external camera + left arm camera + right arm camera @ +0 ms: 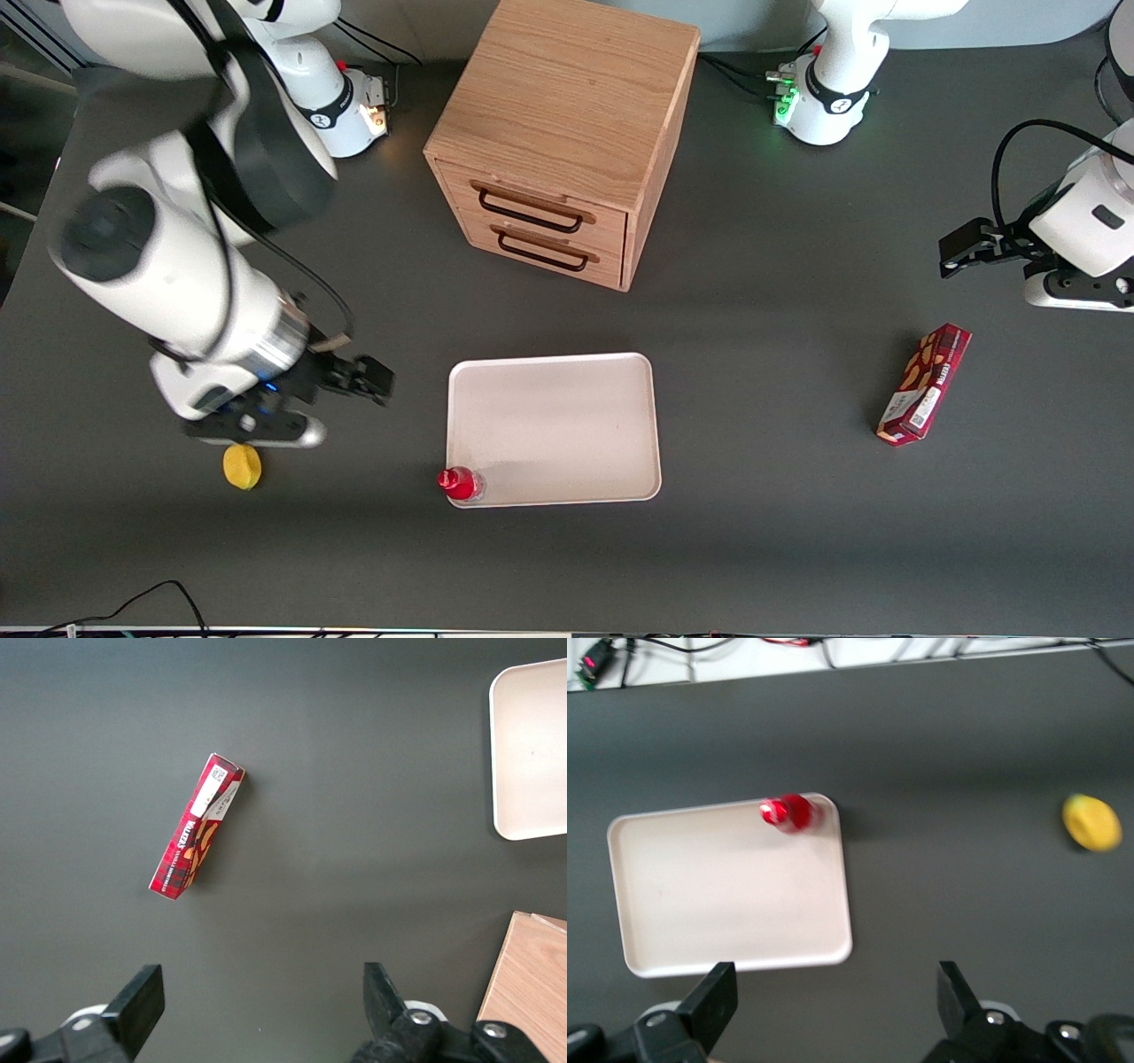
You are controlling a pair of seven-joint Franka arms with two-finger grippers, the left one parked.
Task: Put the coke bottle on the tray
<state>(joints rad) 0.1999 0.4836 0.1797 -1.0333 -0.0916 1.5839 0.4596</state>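
With the small red coke bottle [460, 484] standing on the cream rectangular tray [554, 416] at its near corner, retract the released, empty gripper [376, 383] upward, clear of both.

Reds, cream and yellow on a dark grey worktop [762, 532]

The tiny red coke bottle [460, 483] with its red cap stands on the flat cream-pink tray [567, 425]. The black two-finger tool [370, 379] hangs from a white arm. A round yellow object [242, 466]; a red snack box [924, 383] patterned orange with a white label; a light oak-grain drawer cabinet [567, 133] with black handles.
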